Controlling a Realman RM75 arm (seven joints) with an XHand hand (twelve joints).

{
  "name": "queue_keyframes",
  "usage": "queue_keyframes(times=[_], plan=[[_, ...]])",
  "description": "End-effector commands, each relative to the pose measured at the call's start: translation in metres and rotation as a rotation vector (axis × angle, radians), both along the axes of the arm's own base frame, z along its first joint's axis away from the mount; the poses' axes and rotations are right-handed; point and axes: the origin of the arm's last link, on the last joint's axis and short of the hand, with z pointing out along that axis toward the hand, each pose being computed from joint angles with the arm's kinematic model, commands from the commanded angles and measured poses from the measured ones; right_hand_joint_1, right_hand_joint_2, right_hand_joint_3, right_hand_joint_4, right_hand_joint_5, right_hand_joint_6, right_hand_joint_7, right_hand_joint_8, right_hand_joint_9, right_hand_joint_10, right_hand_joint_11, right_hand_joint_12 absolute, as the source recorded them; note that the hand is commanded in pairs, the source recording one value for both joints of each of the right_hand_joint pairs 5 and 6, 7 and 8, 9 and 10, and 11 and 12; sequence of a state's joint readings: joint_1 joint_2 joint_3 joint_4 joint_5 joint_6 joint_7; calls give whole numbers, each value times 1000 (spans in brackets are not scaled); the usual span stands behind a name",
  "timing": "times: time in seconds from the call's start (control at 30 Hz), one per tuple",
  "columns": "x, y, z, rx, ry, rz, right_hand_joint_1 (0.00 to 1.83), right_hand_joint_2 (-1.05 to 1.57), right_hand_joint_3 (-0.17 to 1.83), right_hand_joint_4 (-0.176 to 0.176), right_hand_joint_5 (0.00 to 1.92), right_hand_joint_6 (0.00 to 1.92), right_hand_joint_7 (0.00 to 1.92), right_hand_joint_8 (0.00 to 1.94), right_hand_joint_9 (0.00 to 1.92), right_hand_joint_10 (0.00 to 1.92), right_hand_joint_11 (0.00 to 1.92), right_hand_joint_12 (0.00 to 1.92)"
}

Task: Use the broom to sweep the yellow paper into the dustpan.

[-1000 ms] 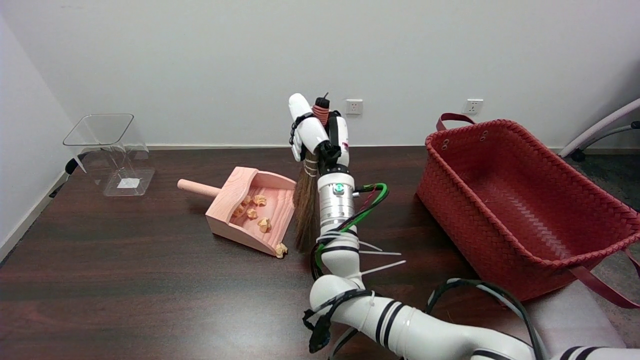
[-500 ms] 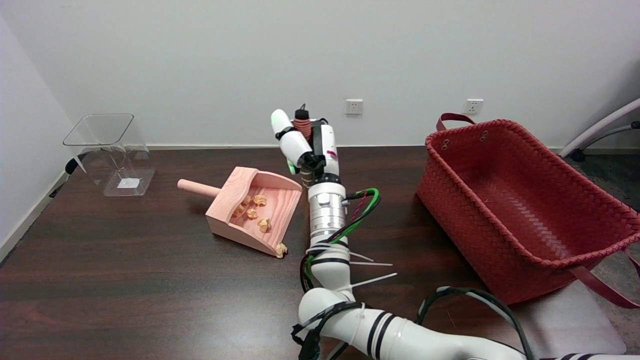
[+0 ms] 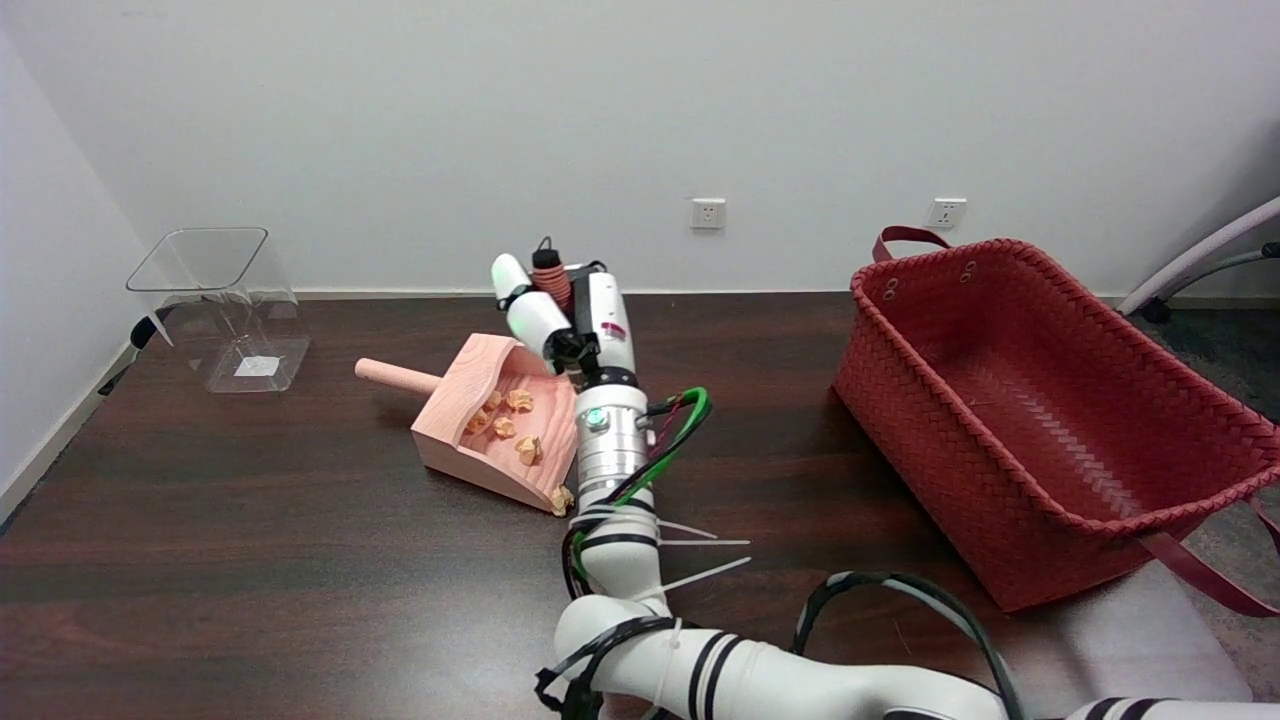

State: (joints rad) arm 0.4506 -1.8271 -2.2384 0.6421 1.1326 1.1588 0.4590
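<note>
My right hand (image 3: 565, 315) grips the broom by its handle; the orange-ribbed handle top (image 3: 548, 275) sticks up above the fingers. The bristles are hidden behind my wrist and forearm. The hand stands right at the open right edge of the pink wooden dustpan (image 3: 480, 455), which lies on the table with its round handle (image 3: 395, 376) pointing left. Several crumpled yellow paper balls (image 3: 518, 401) lie inside the pan. One more yellow ball (image 3: 562, 499) sits on the table at the pan's front right corner, just left of my forearm.
A large red woven basket (image 3: 1040, 400) stands at the right. A clear plastic container (image 3: 225, 305) stands at the far left by the wall. White cable-tie ends stick out of my forearm (image 3: 700, 545). A dark wooden table (image 3: 250, 580) holds everything.
My right hand has carried the broom left and lower, from beside the dustpan up to its open edge. The bristles, visible a second ago, are now hidden behind my arm. The paper balls have not moved.
</note>
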Motion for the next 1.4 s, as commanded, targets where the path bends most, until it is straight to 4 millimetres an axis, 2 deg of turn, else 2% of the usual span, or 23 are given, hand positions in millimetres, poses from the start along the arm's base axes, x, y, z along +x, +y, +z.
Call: queue_keyframes(times=[0.03, 0.47, 0.73, 0.97, 1.23, 1.4], plan=[[-7, 0, -37, 36, 14, -71, 611, 1571, 91, 0, 1920, 1920, 1842, 1842, 1920, 1920, 1920, 1920], [19, -15, -44, 58, -32, 8, 573, 1571, 26, 0, 1920, 1920, 1785, 1785, 1920, 1920, 1920, 1920], [22, -18, -47, 58, -50, 16, 559, 1571, -14, 0, 1920, 1920, 1771, 1771, 1920, 1920, 1920, 1920], [13, -21, -46, 104, -212, 11, 541, 1571, -21, 0, 1920, 1920, 1747, 1747, 1920, 1920, 1920, 1920], [11, -18, -35, 78, -459, 83, 520, 1571, -33, 0, 1920, 1920, 1743, 1743, 1920, 1920, 1920, 1920], [14, -12, -22, 33, -486, 158, 513, 1571, -44, 0, 1920, 1920, 1765, 1765, 1920, 1920, 1920, 1920]])
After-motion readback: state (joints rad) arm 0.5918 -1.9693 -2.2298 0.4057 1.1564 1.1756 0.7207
